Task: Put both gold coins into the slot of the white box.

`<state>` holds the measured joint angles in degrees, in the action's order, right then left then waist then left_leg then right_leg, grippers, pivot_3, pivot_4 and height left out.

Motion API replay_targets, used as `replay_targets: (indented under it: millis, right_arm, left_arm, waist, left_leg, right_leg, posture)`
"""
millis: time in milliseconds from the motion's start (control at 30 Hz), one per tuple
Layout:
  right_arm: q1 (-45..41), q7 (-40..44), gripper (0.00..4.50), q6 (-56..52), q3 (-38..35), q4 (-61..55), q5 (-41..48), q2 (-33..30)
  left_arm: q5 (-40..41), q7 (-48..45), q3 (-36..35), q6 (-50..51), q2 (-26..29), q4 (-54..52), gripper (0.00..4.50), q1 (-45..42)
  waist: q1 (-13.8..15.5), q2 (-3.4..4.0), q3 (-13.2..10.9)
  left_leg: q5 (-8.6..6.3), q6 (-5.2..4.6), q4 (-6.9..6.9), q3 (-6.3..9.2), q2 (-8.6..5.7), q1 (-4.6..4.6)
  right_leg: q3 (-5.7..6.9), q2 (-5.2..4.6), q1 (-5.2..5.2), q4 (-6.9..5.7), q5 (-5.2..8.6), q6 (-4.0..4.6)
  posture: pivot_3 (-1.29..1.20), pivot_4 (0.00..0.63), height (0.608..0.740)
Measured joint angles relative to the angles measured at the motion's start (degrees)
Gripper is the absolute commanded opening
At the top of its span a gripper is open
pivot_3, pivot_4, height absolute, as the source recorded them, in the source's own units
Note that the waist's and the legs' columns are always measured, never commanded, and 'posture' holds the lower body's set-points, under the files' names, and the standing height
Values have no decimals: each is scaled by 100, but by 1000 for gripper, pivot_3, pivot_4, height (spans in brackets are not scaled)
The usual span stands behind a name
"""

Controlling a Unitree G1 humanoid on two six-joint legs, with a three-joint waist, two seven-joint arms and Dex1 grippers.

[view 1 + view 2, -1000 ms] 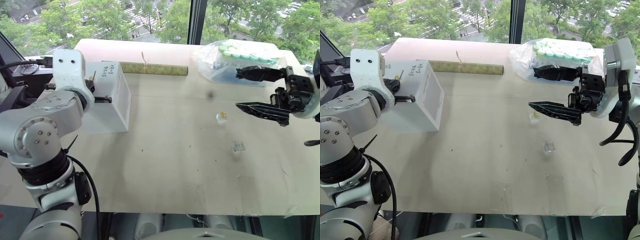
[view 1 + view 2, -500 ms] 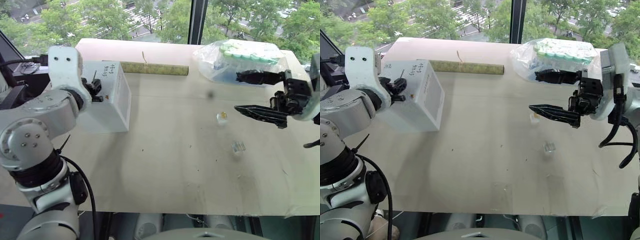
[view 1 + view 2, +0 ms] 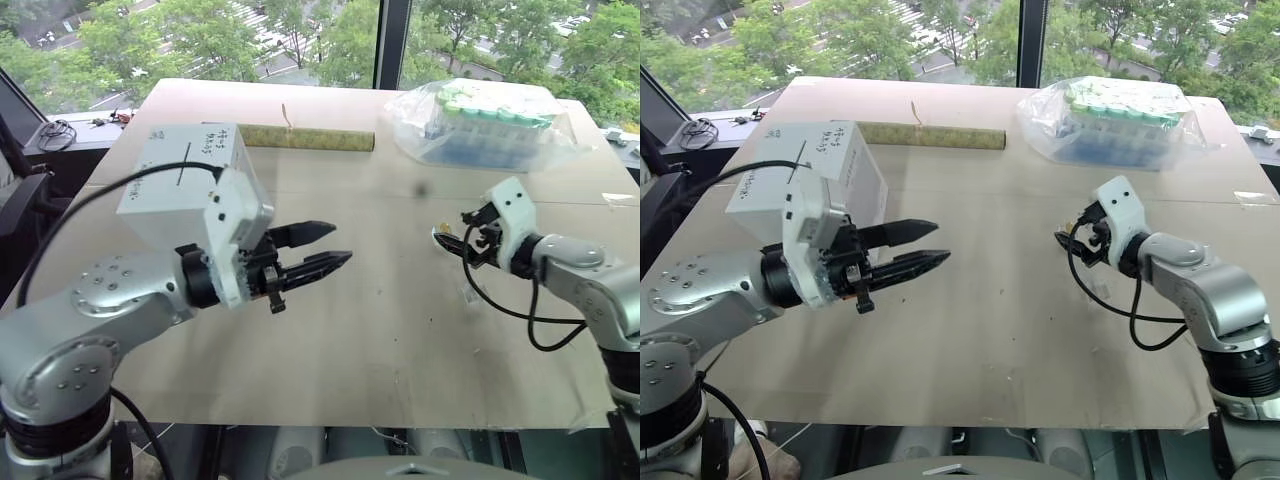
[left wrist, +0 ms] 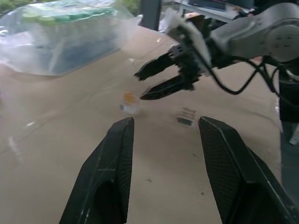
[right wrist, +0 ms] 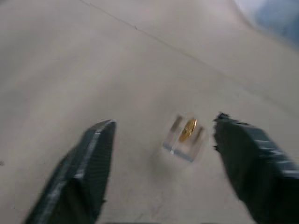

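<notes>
Pickup step: right gripper [image 5: 161, 161], jaws spread, nears gold coin [image 5: 188, 129] at its 12 o'clock; next, pinch it.

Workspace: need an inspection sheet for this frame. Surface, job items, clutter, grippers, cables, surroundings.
Surface: tan table, small dark specks.
Job's things: one gold coin standing on edge in a clear plastic holder; white box at the table's left, slot on top.
Clutter: bag of green-capped tubes, green-patterned roll, second clear plastic piece with no coin visible in it.
Grippers: left gripper open, holding nothing, off the table. Right gripper open, by the coin, not gripping it.
Cables: black cable along the right arm; another over the box.
Surroundings: window, trees outside.
</notes>
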<state>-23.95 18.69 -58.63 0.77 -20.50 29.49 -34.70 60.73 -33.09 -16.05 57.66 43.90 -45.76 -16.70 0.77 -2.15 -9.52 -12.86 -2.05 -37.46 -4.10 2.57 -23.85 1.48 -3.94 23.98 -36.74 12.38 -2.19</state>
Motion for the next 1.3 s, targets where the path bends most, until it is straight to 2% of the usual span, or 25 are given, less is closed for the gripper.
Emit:
replay_targets:
  millis: [233, 433, 733, 767, 800, 833, 867, 1300]
  right_arm:
    - [-323, -451, 2183, -397, -176, 323, -126, 545]
    - [-404, -554, 2183, -474, -187, 603, -294, 646]
    - [-599, -430, 2183, -486, -181, 842, -452, 652]
    - [-621, -405, 1641, -489, -181, 876, -454, 665]
    - [-642, -389, 1363, -489, -181, 928, -455, 692]
    - [-642, -371, 816, -492, -179, 952, -458, 702]
    - [-642, -351, 458, -493, -177, 970, -460, 703]
    - [-705, -223, 458, -494, -152, 1043, -633, 721]
  left_arm:
    - [-573, -627, 219, -799, 73, 527, 2204, 213]
    - [-875, -784, 323, -1091, 81, 643, 2204, 315]
    - [-823, -662, 319, -1095, 81, 578, 2204, 380]
    - [-823, -655, 319, -1095, 82, 577, 2204, 388]
    - [-823, -643, 319, -1095, 88, 570, 2204, 392]
    - [-823, -635, 319, -1095, 98, 563, 2204, 395]
    - [-824, -623, 319, -1095, 108, 554, 2204, 401]
    - [-474, -198, 318, -1033, 172, 359, 2204, 335]
  waist:
    - [4, 1, 0]
    - [-10, 2, -1]
    - [-13, 2, -1]
    - [-13, 2, -1]
    - [-14, 2, -1]
    - [-13, 3, -2]
    - [-14, 3, -2]
    - [-13, 3, -2]
  left_leg:
    - [0, -1, 2, 1, 0, -4]
    - [0, -1, 3, 2, 4, -4]
    - [0, -1, 4, 3, 10, -4]
    - [-1, -1, 4, 3, 11, -4]
    - [0, -1, 4, 3, 11, -4]
    - [-1, -1, 4, 3, 11, -4]
    - [-1, -1, 4, 3, 11, -4]
    - [-1, -1, 5, 3, 13, -4]
  right_leg:
    - [3, 1, 0, 6, 1, -2]
    - [3, 5, 1, 5, 1, -3]
    - [1, 14, 1, 5, 1, -3]
    - [2, 15, 1, 5, 1, -3]
    - [2, 16, 1, 5, 1, -3]
    - [2, 16, 1, 5, 1, -3]
    - [2, 16, 1, 5, 1, -3]
    - [1, 18, 1, 5, 1, -3]
  posture:
    - [0, 150, 740]
    - [0, 150, 740]
    - [0, 150, 740]
    - [0, 150, 740]
    - [0, 150, 740]
    - [0, 150, 740]
    - [0, 150, 740]
    - [0, 150, 740]
